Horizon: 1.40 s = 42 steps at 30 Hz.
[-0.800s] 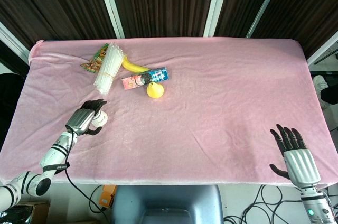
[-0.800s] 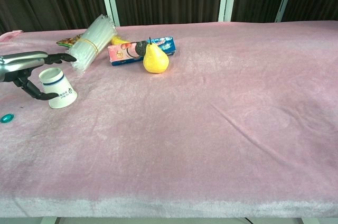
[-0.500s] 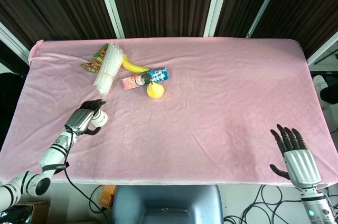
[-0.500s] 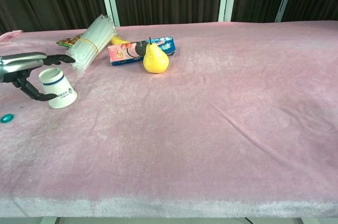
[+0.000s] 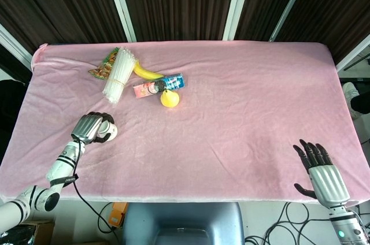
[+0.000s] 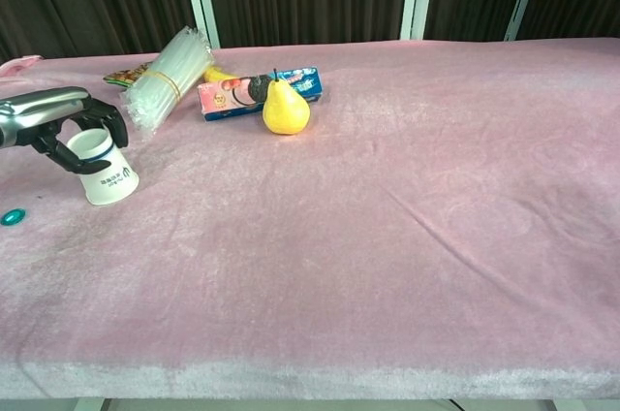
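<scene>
Low at the near-left of the pink tablecloth (image 5: 243,112), the left hand (image 5: 91,127) is curling its fingers around an upturned white paper cup (image 6: 100,168), gripping near its top. Squeezing too hard could crush the thin cup, or tip it. Farther from the cup, the right hand (image 5: 321,171) is resting open-fingered, backed by the pink cloth.

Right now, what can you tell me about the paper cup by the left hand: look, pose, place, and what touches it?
The cup is small and white, apparently paper, with a dark blue band near its base and small dark print low on its side. It stands mouth down on the pink cloth near the table's left front, leaning slightly. Its mouth is face down; the inside is not visible. The left hand grips it from above, dark fingers curled around the base. Nothing else touches it; the bundle of clear straws lies apart behind it.
</scene>
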### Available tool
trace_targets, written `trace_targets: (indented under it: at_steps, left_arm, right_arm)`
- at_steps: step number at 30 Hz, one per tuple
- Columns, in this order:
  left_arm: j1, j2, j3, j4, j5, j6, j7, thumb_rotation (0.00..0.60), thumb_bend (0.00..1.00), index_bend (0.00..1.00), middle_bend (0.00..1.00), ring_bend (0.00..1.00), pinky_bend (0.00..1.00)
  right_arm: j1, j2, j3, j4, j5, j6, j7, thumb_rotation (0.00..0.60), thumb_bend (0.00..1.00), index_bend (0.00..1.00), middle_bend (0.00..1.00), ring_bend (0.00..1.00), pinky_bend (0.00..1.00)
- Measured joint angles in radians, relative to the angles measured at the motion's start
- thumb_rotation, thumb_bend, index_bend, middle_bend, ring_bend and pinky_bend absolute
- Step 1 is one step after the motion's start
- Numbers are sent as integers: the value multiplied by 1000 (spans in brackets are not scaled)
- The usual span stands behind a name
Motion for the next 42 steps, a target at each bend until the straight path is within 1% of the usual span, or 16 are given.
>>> trace_targets:
  at_steps: [3, 9, 12, 15, 19, 22, 26, 30, 31, 33, 34, 36, 37, 39, 41, 42]
  left_arm:
    - [-1, 1, 3, 2, 2, -4, -14, 600, 370, 478, 441, 407, 344]
    - [8, 10, 6, -5, 17, 33, -16, 600, 381, 480, 448, 411, 367]
    - [24, 41, 9, -34, 30, 72, -10, 600, 381, 489, 448, 411, 373]
    - [50, 91, 16, -72, 38, 108, -2, 600, 380, 493, 448, 411, 372]
    - [109, 152, 39, -101, 39, 155, 3, 600, 378, 491, 446, 410, 372]
    - [141, 160, 64, -85, 30, 159, 2, 600, 378, 489, 445, 408, 372]
    - [157, 147, 77, -46, 27, 151, -21, 600, 378, 477, 429, 398, 367]
    - [165, 117, 85, 6, 42, 159, -39, 600, 377, 456, 410, 383, 345]
    - [168, 105, 87, 22, 48, 161, -44, 600, 376, 445, 407, 378, 340]
    - [170, 95, 92, 37, 53, 158, -53, 600, 372, 391, 390, 352, 326]
    - [170, 92, 94, 40, 55, 153, -56, 600, 371, 339, 376, 334, 318]
    - [170, 90, 97, 47, 58, 142, -60, 600, 368, 202, 333, 283, 299]
    - [170, 90, 99, 49, 59, 134, -63, 600, 368, 160, 313, 259, 291]
    - [170, 93, 102, 47, 62, 126, -73, 600, 365, 46, 211, 156, 251]
    - [169, 99, 103, 41, 68, 121, -89, 600, 359, 3, 118, 68, 215]
    - [170, 101, 103, 39, 71, 123, -93, 592, 352, 0, 76, 30, 191]
  right_arm:
    - [-2, 1, 1, 0, 2, 1, 1, 600, 253, 0, 0, 0, 0]
    - [-1, 0, 3, -1, 5, -6, -3, 600, 253, 0, 0, 0, 0]
    - [1, -1, 4, 0, 9, -13, -3, 600, 253, 0, 0, 0, 0]
    - [2, -1, 5, 0, 13, -20, -5, 600, 253, 0, 0, 0, 0]
    - [5, -3, 5, -1, 16, -29, -9, 600, 252, 0, 0, 0, 0]
    - [8, -3, 10, -5, 29, -38, -13, 600, 253, 0, 0, 0, 0]
    - [10, -9, 12, -12, 29, -43, -27, 600, 253, 0, 0, 0, 0]
    - [14, -10, 8, -16, 25, -52, -30, 600, 252, 0, 0, 0, 0]
    - [15, -9, 8, -16, 24, -53, -28, 600, 252, 0, 0, 0, 0]
    - [16, -8, 8, -17, 25, -55, -25, 600, 253, 0, 0, 0, 0]
    - [16, -8, 8, -17, 25, -56, -24, 600, 253, 0, 0, 0, 0]
    - [18, -4, 5, -20, 23, -62, -12, 600, 253, 0, 0, 0, 0]
    - [19, -1, 2, -21, 20, -65, -4, 600, 253, 0, 0, 0, 0]
    - [21, 7, -4, -23, 10, -69, 16, 600, 253, 0, 0, 0, 0]
    - [23, 11, -7, -23, 7, -71, 19, 600, 253, 0, 0, 0, 0]
    - [23, 11, -7, -24, 8, -73, 20, 600, 253, 0, 0, 0, 0]
